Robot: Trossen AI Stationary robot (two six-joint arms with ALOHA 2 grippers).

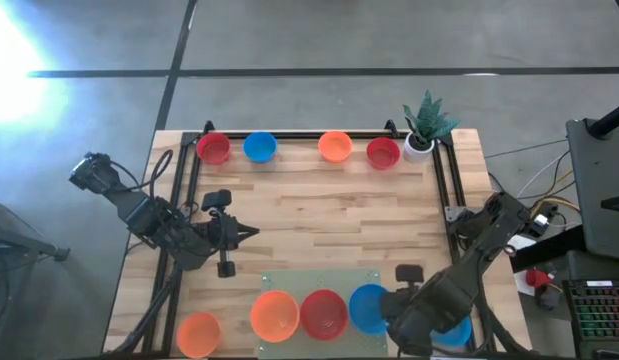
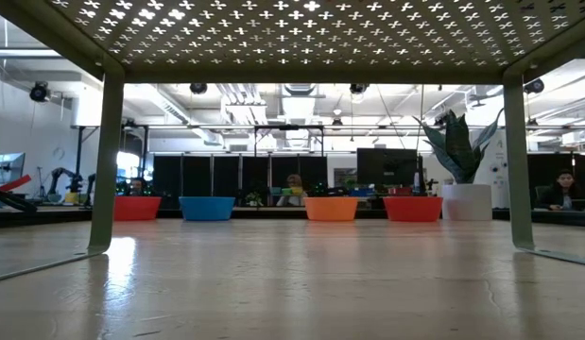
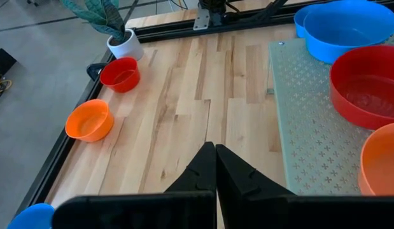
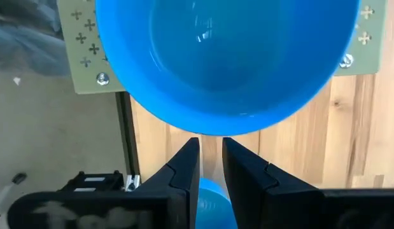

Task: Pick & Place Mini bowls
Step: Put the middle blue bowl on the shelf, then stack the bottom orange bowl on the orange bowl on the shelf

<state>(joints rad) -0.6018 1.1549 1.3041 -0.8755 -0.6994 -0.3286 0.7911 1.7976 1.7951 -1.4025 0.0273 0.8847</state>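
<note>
Right gripper (image 4: 209, 166): at the high view's lower right, fingers set a narrow gap apart just short of the blue bowl (image 4: 225, 57) on the plate's corner; the second blue bowl (image 4: 209, 203) seen below the fingers is not pinched.
Left gripper (image 3: 214, 166): fingers pressed together, empty, waiting over bare wood at left of centre.
Plate (image 1: 289, 281): bottom centre, carrying orange (image 1: 275, 313), red (image 1: 324, 312) and blue bowls in a row, likely the drop-off spot.
Far row: four bowls along the top edge, red (image 1: 213, 148), blue (image 1: 259, 147), orange (image 1: 335, 146), red (image 1: 383, 153), probably awaiting pickup.
Stray bowl: an orange one (image 1: 199, 333) off the plate, lower left.
Plant pot (image 1: 420, 146): upper right, not involved.
</note>
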